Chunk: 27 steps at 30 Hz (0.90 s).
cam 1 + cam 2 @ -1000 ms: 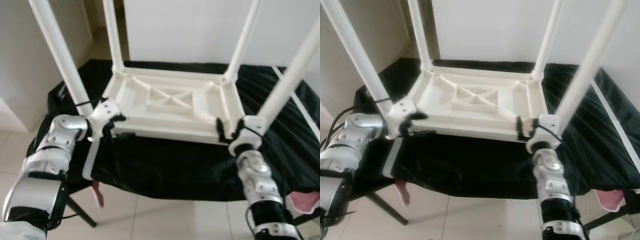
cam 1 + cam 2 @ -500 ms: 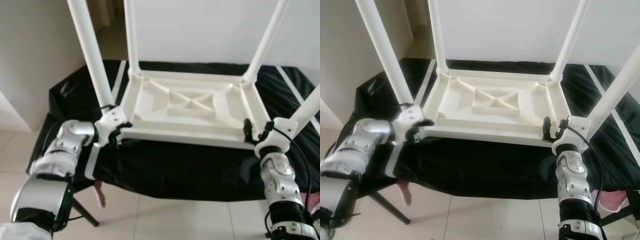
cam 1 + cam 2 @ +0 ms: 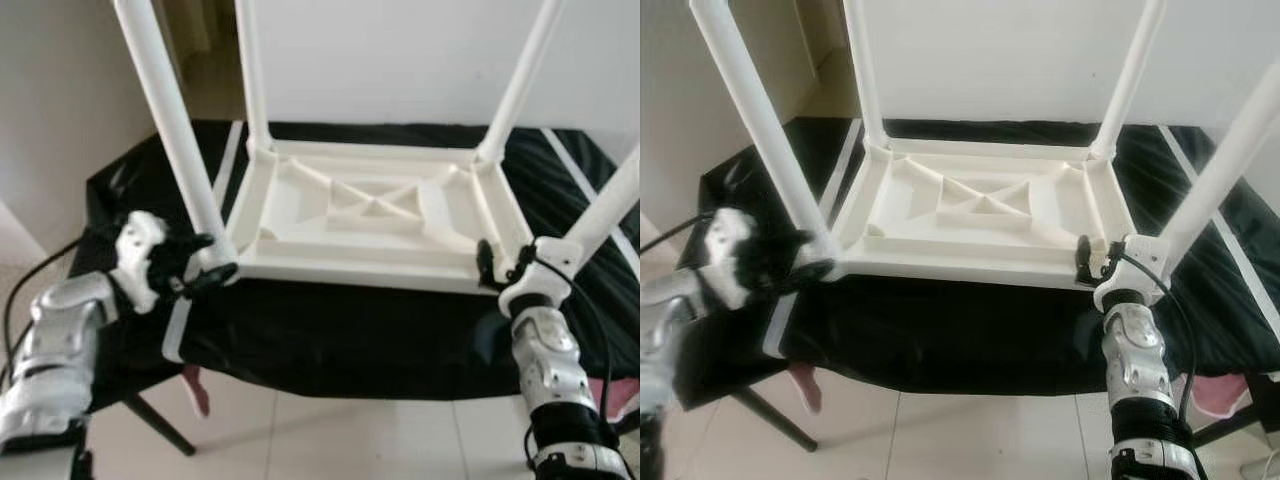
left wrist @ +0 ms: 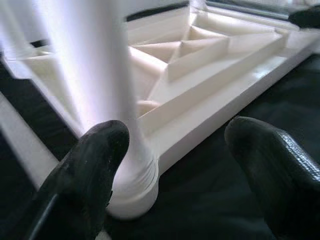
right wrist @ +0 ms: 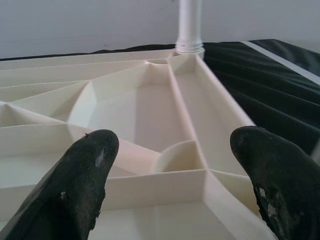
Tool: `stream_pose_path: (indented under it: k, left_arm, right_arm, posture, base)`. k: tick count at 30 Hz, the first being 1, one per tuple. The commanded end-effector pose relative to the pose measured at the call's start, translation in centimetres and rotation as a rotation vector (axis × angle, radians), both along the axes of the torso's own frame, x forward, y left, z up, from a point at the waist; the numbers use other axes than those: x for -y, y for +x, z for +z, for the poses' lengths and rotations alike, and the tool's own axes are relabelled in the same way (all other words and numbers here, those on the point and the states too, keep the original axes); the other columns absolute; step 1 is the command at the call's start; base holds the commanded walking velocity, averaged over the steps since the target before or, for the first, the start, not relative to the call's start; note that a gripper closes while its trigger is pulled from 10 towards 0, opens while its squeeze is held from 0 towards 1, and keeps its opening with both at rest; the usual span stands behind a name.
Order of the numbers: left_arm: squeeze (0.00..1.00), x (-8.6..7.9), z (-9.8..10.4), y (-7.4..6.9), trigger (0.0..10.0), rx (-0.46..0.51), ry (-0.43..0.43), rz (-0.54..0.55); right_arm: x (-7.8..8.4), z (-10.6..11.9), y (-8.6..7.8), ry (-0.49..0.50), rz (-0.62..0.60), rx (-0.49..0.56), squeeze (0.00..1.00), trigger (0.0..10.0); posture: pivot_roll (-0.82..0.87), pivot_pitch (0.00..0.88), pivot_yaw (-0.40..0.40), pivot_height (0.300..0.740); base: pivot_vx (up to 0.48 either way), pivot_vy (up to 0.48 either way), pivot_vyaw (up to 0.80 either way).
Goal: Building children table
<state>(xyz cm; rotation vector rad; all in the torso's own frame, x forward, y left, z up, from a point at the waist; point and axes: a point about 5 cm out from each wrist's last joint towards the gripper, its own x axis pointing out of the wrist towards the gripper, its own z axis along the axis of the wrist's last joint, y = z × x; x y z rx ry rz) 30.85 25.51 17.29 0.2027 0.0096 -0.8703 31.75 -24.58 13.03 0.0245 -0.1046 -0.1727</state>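
The white plastic children's table (image 3: pixel 370 215) lies upside down on a black-draped surface (image 3: pixel 350 330), with its legs pointing up. My left gripper (image 3: pixel 205 260) is open at the near-left corner. Its fingers (image 4: pixel 95 165) straddle the base of the near-left leg (image 3: pixel 170 130) without closing on it. My right gripper (image 3: pixel 487 265) is open at the near-right corner, with its fingertips (image 5: pixel 90 165) over the ribbed underside. The near-right leg (image 3: pixel 605 205) rises beside that wrist, and its foot is hidden. Two far legs (image 3: pixel 250 70) stand at the back corners.
A white wall stands close behind the work surface. White strips (image 3: pixel 178 325) lie along the cloth's left and right sides. A pink item (image 3: pixel 195 388) hangs below the front edge, and another (image 3: pixel 1215 395) lies at lower right. A dark stand leg (image 3: pixel 150 425) slants to the tiled floor.
My left arm has drawn back to the left, its fingers still around the near-left leg's base. The right gripper stays at the near-right corner. The camera has shifted slightly.
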Motion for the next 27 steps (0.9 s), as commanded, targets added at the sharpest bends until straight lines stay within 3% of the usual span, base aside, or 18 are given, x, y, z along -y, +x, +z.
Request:
stream_pose_path:
  k: [1, 5, 9, 11, 12, 18, 21, 27]
  left_arm:
    - [0.00, -0.9, 0.4, -1.1, 10.0, -0.014, -0.012, -0.044]
    - [0.00, -1.6, 0.1, -1.6, 10.0, -0.036, 0.003, -0.031]
    - [0.00, -3.5, -0.1, -1.7, 10.0, -0.047, 0.036, 0.093]
    - [0.00, -4.9, 0.1, -0.8, 10.0, -0.036, 0.048, 0.219]
    - [0.00, -4.9, 0.1, -0.8, 10.0, -0.036, 0.048, 0.219]
    - [0.00, -6.8, 1.5, 2.3, 10.0, 0.035, 0.106, 0.562]
    - [0.00, -6.8, 2.2, 3.3, 10.0, 0.067, 0.104, 0.654]
    - [0.00, -5.8, 3.5, 5.0, 10.0, 0.119, 0.092, 0.714]
  right_arm:
    - [-0.3, -0.1, 0.1, -0.012, 0.024, -0.006, 0.00, 10.0]
    - [-0.7, -0.3, 0.1, -0.018, 0.046, -0.013, 0.00, 10.0]
    - [-1.6, -1.1, -0.5, -0.022, 0.105, -0.032, 0.00, 10.0]
    - [-2.2, -1.6, -1.1, -0.017, 0.149, -0.038, 0.00, 10.0]
    - [-2.2, -1.6, -1.1, -0.017, 0.149, -0.038, 0.00, 10.0]
    - [-3.7, -2.9, -2.8, 0.009, 0.153, -0.054, 0.00, 10.0]
    - [-4.2, -3.2, -3.3, 0.027, 0.140, -0.055, 0.00, 10.0]
    - [-5.0, -3.6, -4.2, 0.069, 0.119, -0.059, 0.00, 10.0]
  posture:
    - [0.01, 0.000, -0.023, 0.740]
    - [0.02, 0.000, -0.028, 0.740]
    - [0.03, 0.000, -0.035, 0.740]
    - [0.03, 0.000, -0.037, 0.740]
    - [0.03, 0.000, -0.037, 0.740]
    - [0.01, 0.000, -0.021, 0.740]
    - [0.00, 0.002, -0.010, 0.740]
    - [-0.03, 0.013, 0.011, 0.740]
  base:
    - [0.000, 0.000, 0.00]
    - [0.000, 0.000, 0.00]
    - [0.000, 0.000, 0.00]
    - [0.000, 0.000, 0.00]
    - [0.000, 0.000, 0.00]
    - [0.000, 0.000, 0.00]
    - [0.000, 0.000, 0.00]
    - [0.000, 0.000, 0.00]
